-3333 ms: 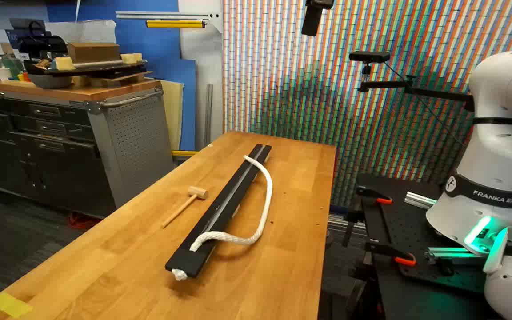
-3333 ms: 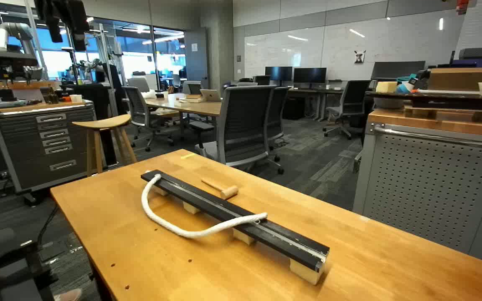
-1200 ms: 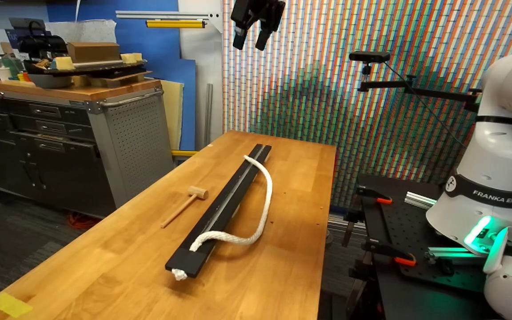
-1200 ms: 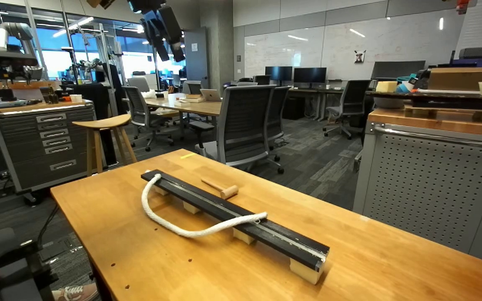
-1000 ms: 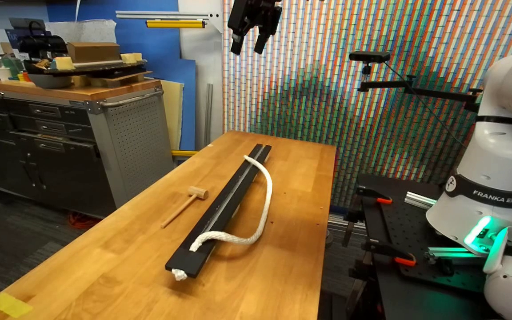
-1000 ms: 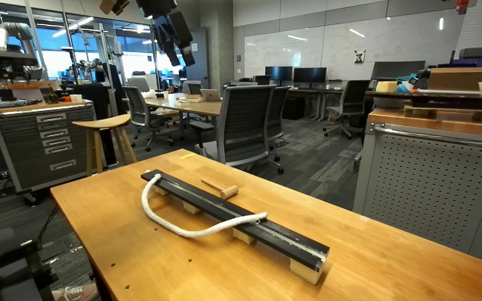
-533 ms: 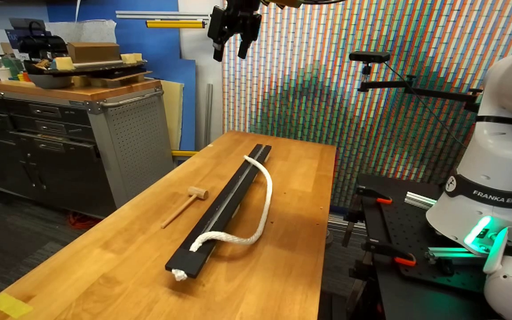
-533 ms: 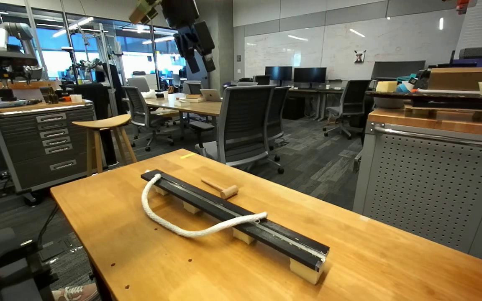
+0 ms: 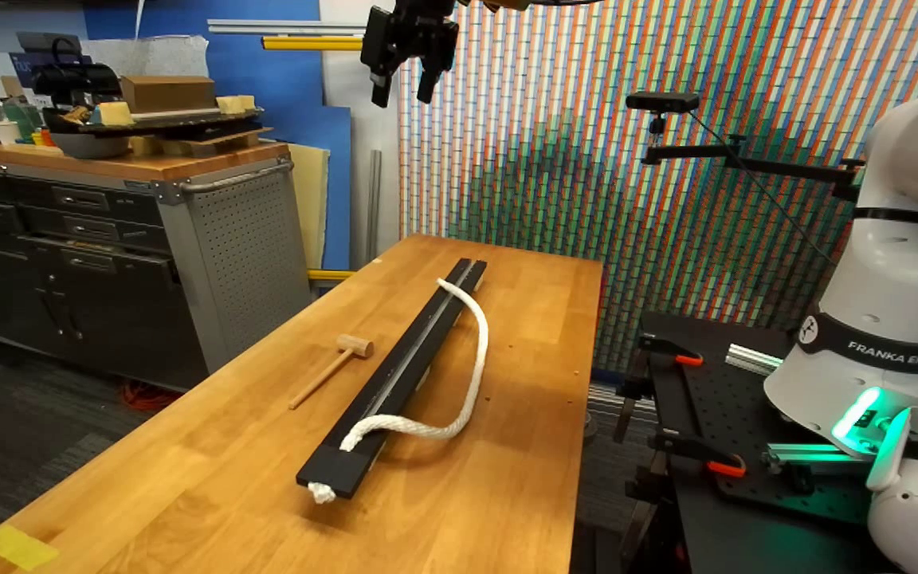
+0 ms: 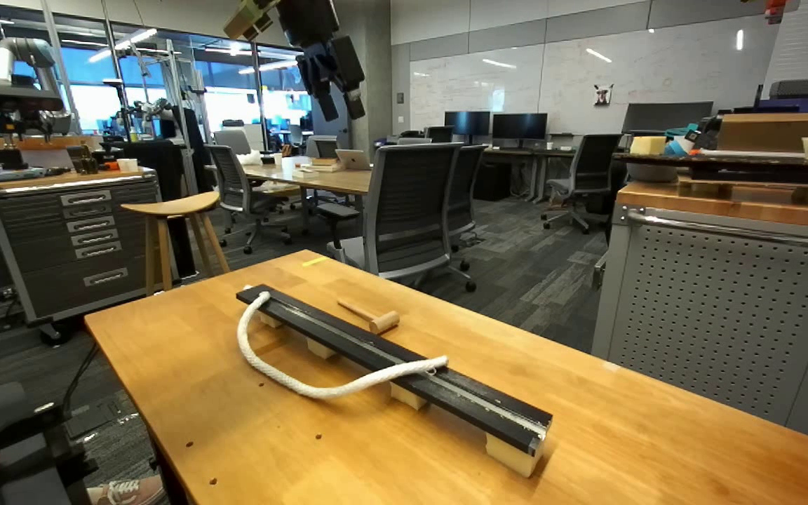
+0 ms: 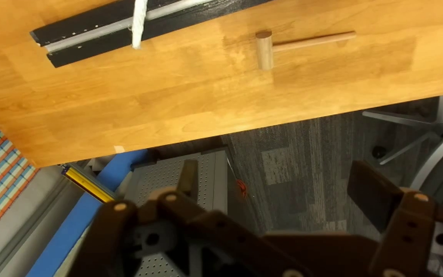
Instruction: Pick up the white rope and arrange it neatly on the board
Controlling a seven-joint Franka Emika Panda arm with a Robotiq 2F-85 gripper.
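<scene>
The white rope (image 9: 481, 343) lies with both ends across the board (image 9: 402, 367), a long black strip with a light groove. Between them it bows off the side toward the robot base. Rope (image 10: 320, 393) and board (image 10: 348, 339) show the same in both exterior views. My gripper (image 9: 403, 92) is open and empty, high above the table, also seen in an exterior view (image 10: 343, 110). In the wrist view its fingers (image 11: 275, 179) stand wide apart with floor behind. There one rope end (image 11: 139, 23) crosses the board (image 11: 90, 34) at the top; the other is out of view.
A wooden mallet (image 9: 355, 345) lies beside the board on the wooden table (image 9: 188, 470). Wooden blocks (image 10: 513, 456) raise the board. A white tuft (image 9: 321, 492) shows under one board end. A camera (image 9: 662, 101) sits on a bracket. A shoe (image 10: 127, 491) shows near the table.
My gripper has come lower into both exterior views and moved away from the robot base, slowing over the last half second. Rope, board and mallet have not moved. A shoe has come into view.
</scene>
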